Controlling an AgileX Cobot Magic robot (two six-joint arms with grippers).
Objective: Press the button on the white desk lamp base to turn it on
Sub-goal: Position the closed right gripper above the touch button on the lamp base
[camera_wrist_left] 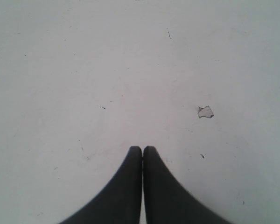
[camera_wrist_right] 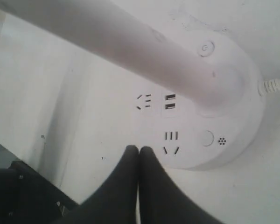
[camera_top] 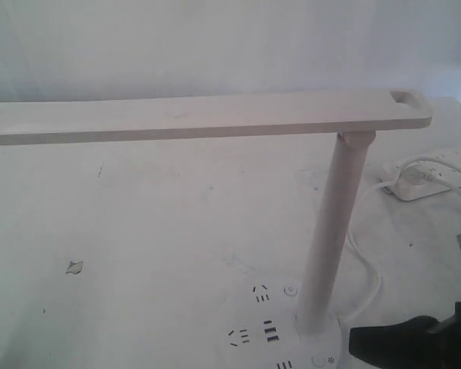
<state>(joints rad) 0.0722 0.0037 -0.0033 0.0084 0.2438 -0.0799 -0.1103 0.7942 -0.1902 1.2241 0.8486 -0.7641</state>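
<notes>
The white desk lamp [camera_top: 207, 117] stands on the table, its long bar head on a slim post [camera_top: 334, 223]. Its round white desk lamp base [camera_top: 253, 315] carries socket slots and USB ports [camera_wrist_right: 170, 101]. The button [camera_wrist_right: 206, 138], ringed in grey beside a dotted sun mark [camera_wrist_right: 221, 140], also shows at the exterior view's bottom edge [camera_top: 318, 360]. My right gripper [camera_wrist_right: 139, 149] is shut and empty, hovering by the base's rim next to the slots, apart from the button; it enters from the lower right [camera_top: 355, 340]. My left gripper [camera_wrist_left: 142, 149] is shut over bare table.
A second round button with a power symbol [camera_wrist_right: 205, 48] sits on the base beyond the post. A white power strip [camera_top: 438, 173] lies at the back right, with a plug and the lamp's white cable [camera_top: 369, 269] running to it. A small chip [camera_top: 74, 267] marks the tabletop.
</notes>
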